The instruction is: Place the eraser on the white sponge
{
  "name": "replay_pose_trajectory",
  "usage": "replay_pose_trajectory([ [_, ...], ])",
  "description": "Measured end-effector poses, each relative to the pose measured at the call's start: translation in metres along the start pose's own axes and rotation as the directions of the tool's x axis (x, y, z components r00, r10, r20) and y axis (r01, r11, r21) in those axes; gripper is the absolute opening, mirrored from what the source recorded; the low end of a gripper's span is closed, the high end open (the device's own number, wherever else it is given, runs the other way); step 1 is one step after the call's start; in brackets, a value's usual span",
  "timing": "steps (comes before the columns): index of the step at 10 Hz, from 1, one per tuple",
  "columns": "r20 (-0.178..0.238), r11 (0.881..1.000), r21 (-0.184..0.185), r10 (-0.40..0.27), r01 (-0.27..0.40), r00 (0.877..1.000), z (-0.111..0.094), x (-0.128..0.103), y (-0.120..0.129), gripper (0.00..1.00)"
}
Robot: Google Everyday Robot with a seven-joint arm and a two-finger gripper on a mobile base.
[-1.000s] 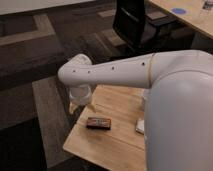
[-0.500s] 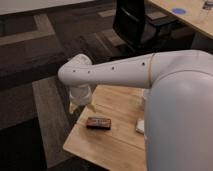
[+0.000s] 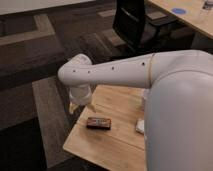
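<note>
The eraser [image 3: 98, 122], a small dark block with reddish-brown edges, lies flat on the light wooden table [image 3: 115, 145] near its left edge. The white sponge [image 3: 140, 126] lies to the eraser's right, and my white arm hides part of it. My gripper [image 3: 82, 106] hangs from the wrist well above the table's far left corner, a little behind and left of the eraser and apart from it. It holds nothing that I can see.
My big white arm [image 3: 175, 100] covers the table's right side. A black office chair [image 3: 137, 25] stands behind on the dark carpet. A wooden desk [image 3: 185, 12] with a blue disc [image 3: 177, 10] sits at the far right.
</note>
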Motion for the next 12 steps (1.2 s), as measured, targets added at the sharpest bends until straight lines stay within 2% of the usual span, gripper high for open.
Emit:
replay_pose_trajectory([
  [8,0.001,1.000,0.002,-0.003,0.003,1.000,0.000,0.000,0.000,0.65],
  [10,0.026,0.998,0.036,-0.061,0.060,0.998,-0.006,-0.004,-0.006,0.65],
  [11,0.050,0.989,0.064,-0.136,0.133,0.989,-0.012,-0.006,-0.005,0.65],
  [12,0.059,0.979,0.077,-0.191,0.186,0.980,-0.016,-0.004,-0.006,0.65],
])
